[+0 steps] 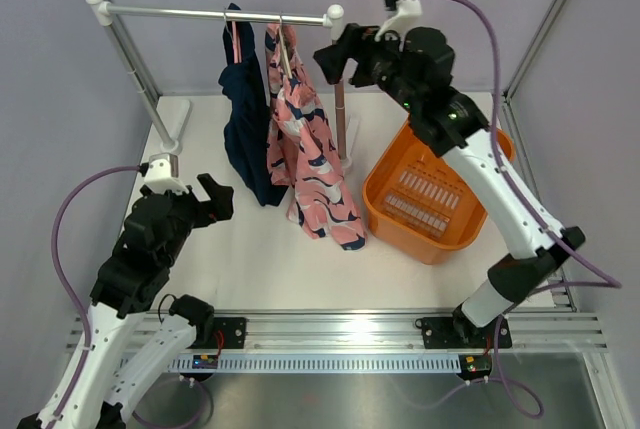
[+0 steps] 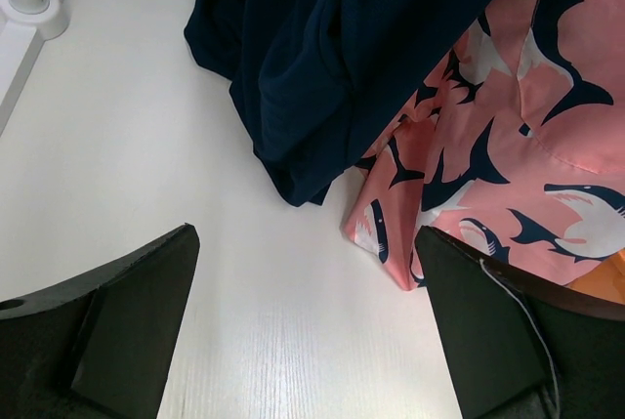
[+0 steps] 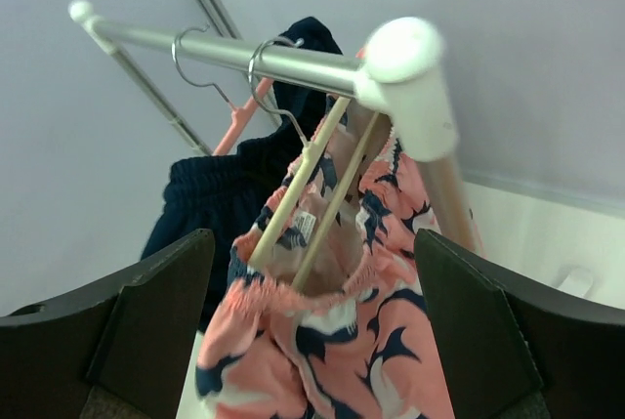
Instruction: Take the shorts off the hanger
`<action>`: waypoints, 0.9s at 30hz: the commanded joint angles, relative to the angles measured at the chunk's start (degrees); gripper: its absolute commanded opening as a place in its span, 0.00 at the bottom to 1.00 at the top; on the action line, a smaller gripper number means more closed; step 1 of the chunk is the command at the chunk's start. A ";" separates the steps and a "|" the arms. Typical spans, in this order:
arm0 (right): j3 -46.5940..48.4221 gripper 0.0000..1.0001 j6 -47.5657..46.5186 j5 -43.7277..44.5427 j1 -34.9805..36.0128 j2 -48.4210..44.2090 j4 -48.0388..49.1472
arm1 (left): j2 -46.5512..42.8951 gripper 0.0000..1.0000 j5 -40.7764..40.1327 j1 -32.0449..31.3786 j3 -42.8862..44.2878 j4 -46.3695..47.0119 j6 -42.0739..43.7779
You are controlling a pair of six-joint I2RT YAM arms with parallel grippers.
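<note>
Two shorts hang from a silver rail (image 1: pixel 215 14). The plain navy pair (image 1: pixel 245 129) hangs on a pink hanger (image 3: pixel 234 121). The pink shark-print pair (image 1: pixel 310 164) hangs on a wooden hanger (image 3: pixel 312 180), with its hem resting on the table. My right gripper (image 1: pixel 330 57) is up by the rail's right end and open. The pink waistband (image 3: pixel 322 287) lies ahead of its fingers (image 3: pixel 166 292), not between them. Well above the table, left of the hems, my left gripper (image 1: pixel 215 197) is open and holds nothing. In its view the navy hem (image 2: pixel 332 58) and pink hem (image 2: pixel 508 146) lie ahead.
An orange basket (image 1: pixel 430 199) stands on the table to the right of the rack. The rack's right post (image 1: pixel 343 119) stands just behind the pink shorts, and its white foot (image 1: pixel 180 119) sits between them and the basket. Grey walls close in behind.
</note>
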 commanded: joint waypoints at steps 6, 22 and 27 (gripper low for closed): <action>20.59 0.92 -17.99 14.24 9.40 20.96 1.70 | -1.65 0.99 -0.09 0.22 -0.03 1.68 -0.11; 30.72 0.73 -22.12 24.26 10.81 31.36 2.48 | -1.74 0.99 0.96 0.13 -0.03 1.94 0.06; 30.19 0.56 -22.21 24.53 10.81 31.63 1.61 | -1.91 0.99 0.97 0.22 -0.12 1.85 -0.03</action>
